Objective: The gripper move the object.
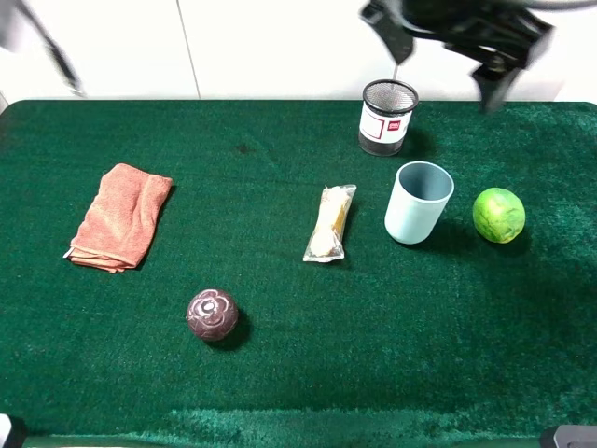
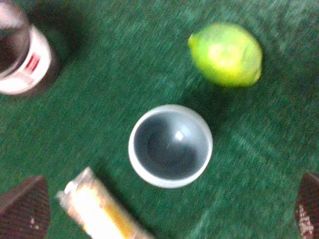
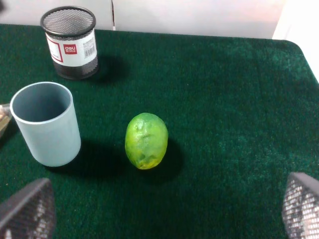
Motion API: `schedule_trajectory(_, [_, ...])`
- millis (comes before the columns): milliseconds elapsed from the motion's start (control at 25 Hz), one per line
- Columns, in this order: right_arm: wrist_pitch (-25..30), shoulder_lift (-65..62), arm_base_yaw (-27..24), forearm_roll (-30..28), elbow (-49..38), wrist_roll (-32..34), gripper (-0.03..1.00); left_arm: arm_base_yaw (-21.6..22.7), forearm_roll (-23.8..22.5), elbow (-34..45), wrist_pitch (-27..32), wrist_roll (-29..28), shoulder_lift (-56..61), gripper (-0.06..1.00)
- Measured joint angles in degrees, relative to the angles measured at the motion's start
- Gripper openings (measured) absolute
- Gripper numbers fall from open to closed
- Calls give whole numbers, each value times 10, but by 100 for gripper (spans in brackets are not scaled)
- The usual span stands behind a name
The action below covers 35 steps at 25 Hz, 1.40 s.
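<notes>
The pale blue-green cup stands upright and empty on the green cloth, right of centre. The left wrist view looks straight down into the cup. My left gripper is open and high over it, one finger on each side, touching nothing. My right gripper is open and empty, with the cup ahead and to one side. In the exterior view a black claw hangs open, high above the cup and pot. I cannot tell from that view which arm carries it.
A black mesh pot stands just behind the cup. A green lime lies to the cup's right and a wrapped bread packet to its left. An orange towel lies far left, a dark red ball front left.
</notes>
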<state>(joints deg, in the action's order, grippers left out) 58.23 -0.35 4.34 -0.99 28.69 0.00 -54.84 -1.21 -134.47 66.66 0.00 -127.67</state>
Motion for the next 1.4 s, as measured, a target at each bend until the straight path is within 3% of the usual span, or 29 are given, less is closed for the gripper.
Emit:
schedule_trajectory(640, [0,0,0,0,0,0,70,112,-7,387,-1,15,310,99])
schedule_trajectory(1080, [-1,0,0,0,0,0,70,229,-7,657,-21,30,565,99])
schedule_trajectory(1400, [-1,0,0,0,0,0,70,300,-10,797,-9,44,753,99])
